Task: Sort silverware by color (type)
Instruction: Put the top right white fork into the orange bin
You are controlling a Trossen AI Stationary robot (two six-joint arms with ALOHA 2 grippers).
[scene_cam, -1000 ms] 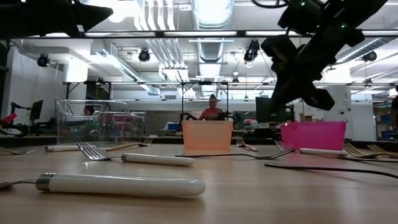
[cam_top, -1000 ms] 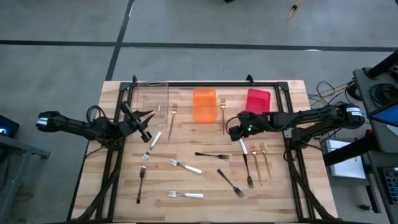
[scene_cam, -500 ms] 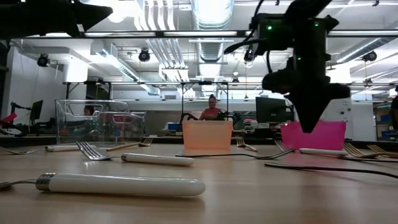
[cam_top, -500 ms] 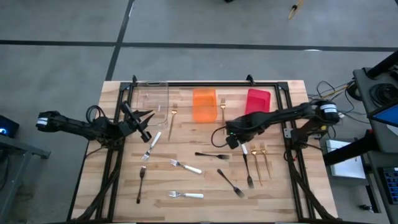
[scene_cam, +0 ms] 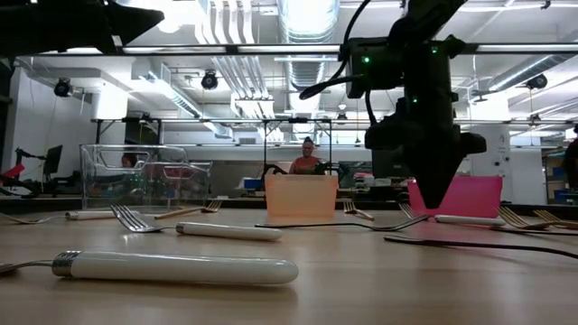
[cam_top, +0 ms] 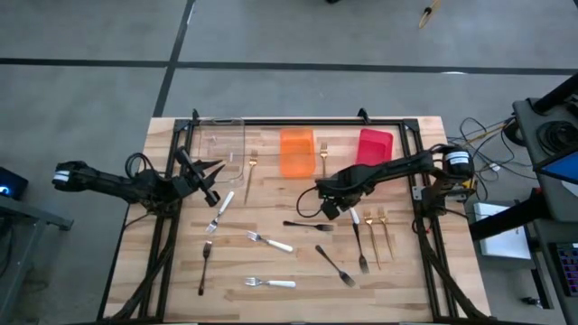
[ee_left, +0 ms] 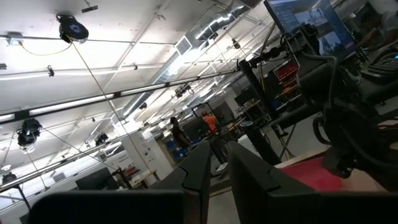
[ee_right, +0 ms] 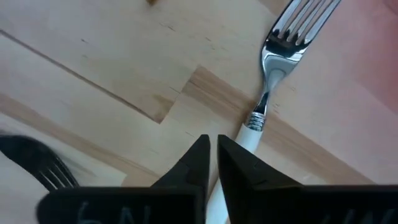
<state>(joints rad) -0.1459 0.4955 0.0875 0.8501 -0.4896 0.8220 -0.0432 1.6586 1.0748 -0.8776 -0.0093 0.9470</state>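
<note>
R gripper (ee_right: 211,163) jaws near-clenched, empty, over white-handled fork (ee_right: 273,68); L gripper (ee_left: 214,171) jaws clenched (idle).

My two arms are dark, nearly black, built of slim jointed links with black cables looping loosely alongside them. My right arm (cam_top: 397,168) carries a white-and-grey ring at the joint nearest the table's right edge and a small green light on the housing just behind its gripper, and its fingers (ee_right: 193,165) are flat, matte black wedges tapering to blunt tips. My left arm (cam_top: 117,183) ends toward the table's left edge in a pale grey cuff, with the same black tapering fingers (ee_left: 199,171).
</note>
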